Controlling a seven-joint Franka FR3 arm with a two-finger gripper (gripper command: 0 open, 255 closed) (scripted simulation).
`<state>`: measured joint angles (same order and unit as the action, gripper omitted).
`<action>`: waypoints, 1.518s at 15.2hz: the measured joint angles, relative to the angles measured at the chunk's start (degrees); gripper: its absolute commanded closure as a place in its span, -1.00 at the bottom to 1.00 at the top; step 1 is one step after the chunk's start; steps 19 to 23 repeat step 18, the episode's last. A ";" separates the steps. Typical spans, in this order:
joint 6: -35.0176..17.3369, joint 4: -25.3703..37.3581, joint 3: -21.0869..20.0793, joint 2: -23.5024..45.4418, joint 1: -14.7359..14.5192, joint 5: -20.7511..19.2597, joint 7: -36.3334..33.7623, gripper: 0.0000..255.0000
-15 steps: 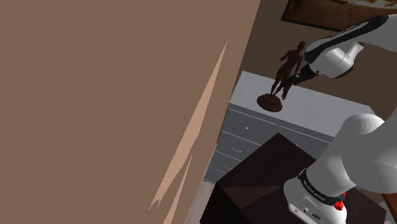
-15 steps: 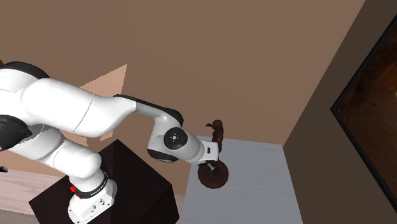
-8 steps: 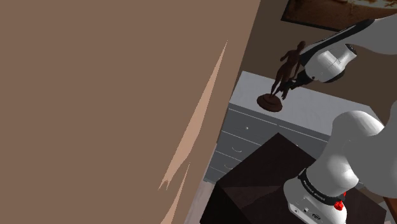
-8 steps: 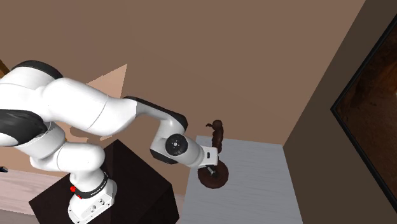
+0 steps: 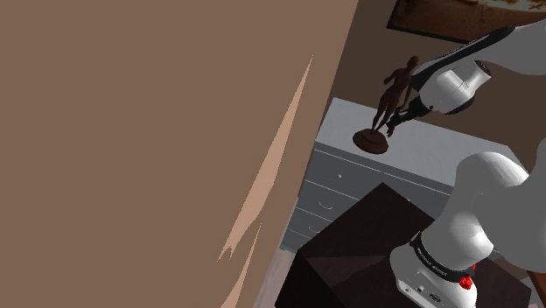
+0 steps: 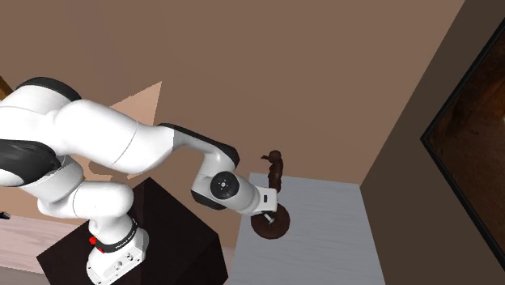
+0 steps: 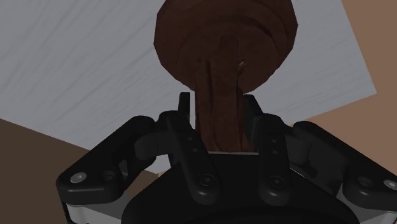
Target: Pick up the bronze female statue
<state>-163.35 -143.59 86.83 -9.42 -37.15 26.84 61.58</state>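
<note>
Wrist view: one pincer [image 7: 218, 109] pinching legs of one brown statue [image 7: 222, 57]; one dresser [image 7: 76, 57].

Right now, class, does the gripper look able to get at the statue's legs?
Likely yes: on the gripper, both fingers sit against the legs of the statue, apparently clasping them; nothing stands between.

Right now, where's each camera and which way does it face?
Shoulder view: beside and behind the dark box stand, looking down at the grey drawer chest; white arm shows.
Second exterior view: high, facing the brown wall across stand and chest; arm shows.
Wrist view: on the hand, looking along the black gripper shut on the dark brown female statue.
All share the statue.
</note>
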 measured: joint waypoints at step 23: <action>9.73 1.90 -30.30 -7.39 31.61 -19.33 -17.14 1.00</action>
